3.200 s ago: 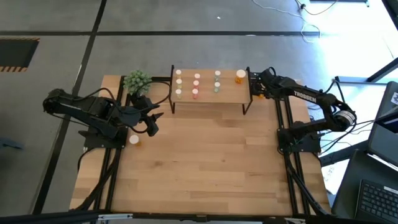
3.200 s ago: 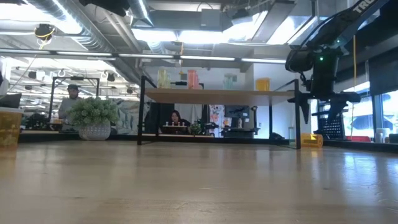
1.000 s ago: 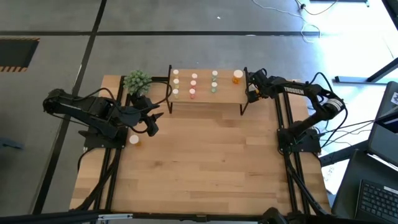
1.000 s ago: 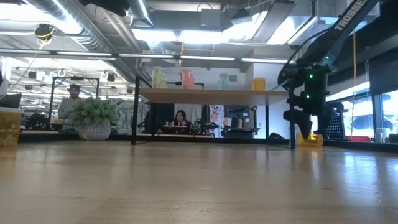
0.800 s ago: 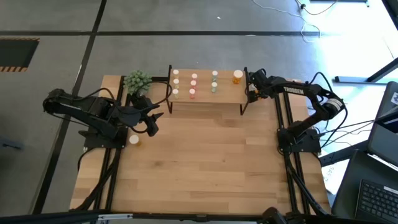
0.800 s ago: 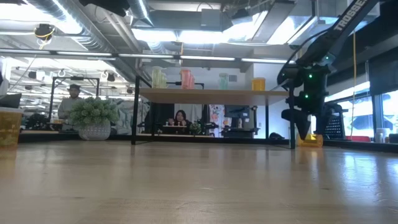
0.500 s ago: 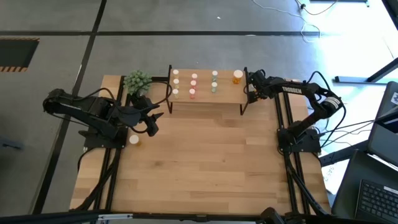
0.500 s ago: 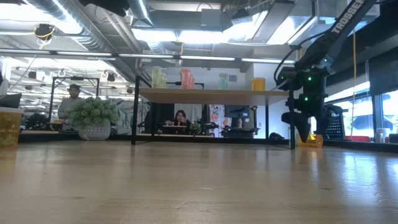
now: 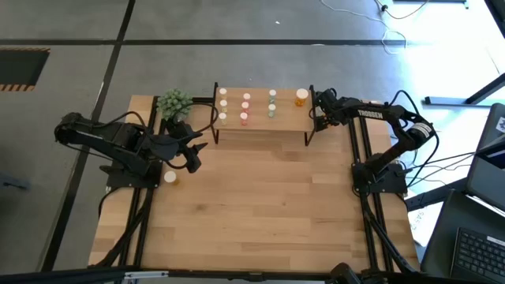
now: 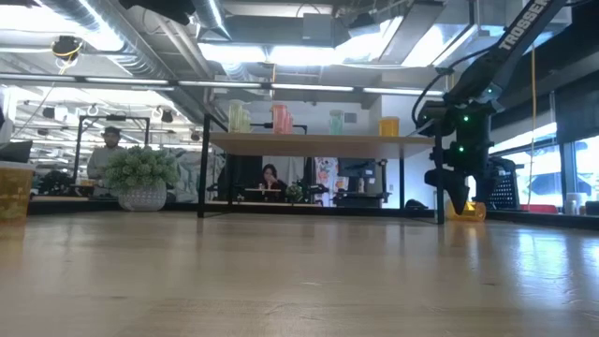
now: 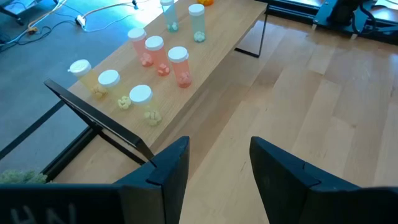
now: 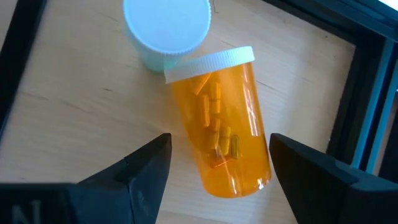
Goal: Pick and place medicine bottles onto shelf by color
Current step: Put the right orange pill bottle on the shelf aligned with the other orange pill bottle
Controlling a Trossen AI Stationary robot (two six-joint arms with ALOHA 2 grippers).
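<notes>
The shelf (image 9: pixel 263 110) stands at the table's far middle. On it the medicine bottles stand in rows: yellowish (image 11: pixel 109 79), pink (image 11: pixel 178 61), green (image 11: pixel 196 17), and one orange (image 9: pixel 302 96) at its right end. Another orange bottle (image 12: pixel 217 124) lies on its side on the table by the shelf's right end. My right gripper (image 12: pixel 217 165) points down over it, open, one finger on either side. A pale-capped bottle (image 12: pixel 166 25) stands upright at the lying bottle's cap. My left gripper (image 9: pixel 193 154) waits open, left of the shelf.
A green plant ball in a pot (image 9: pixel 174 103) sits at the shelf's left end. A white-capped bottle (image 9: pixel 169 177) stands on the table by the left arm's base. Black rails (image 12: pixel 367 93) run beside the lying bottle. People show in the room behind.
</notes>
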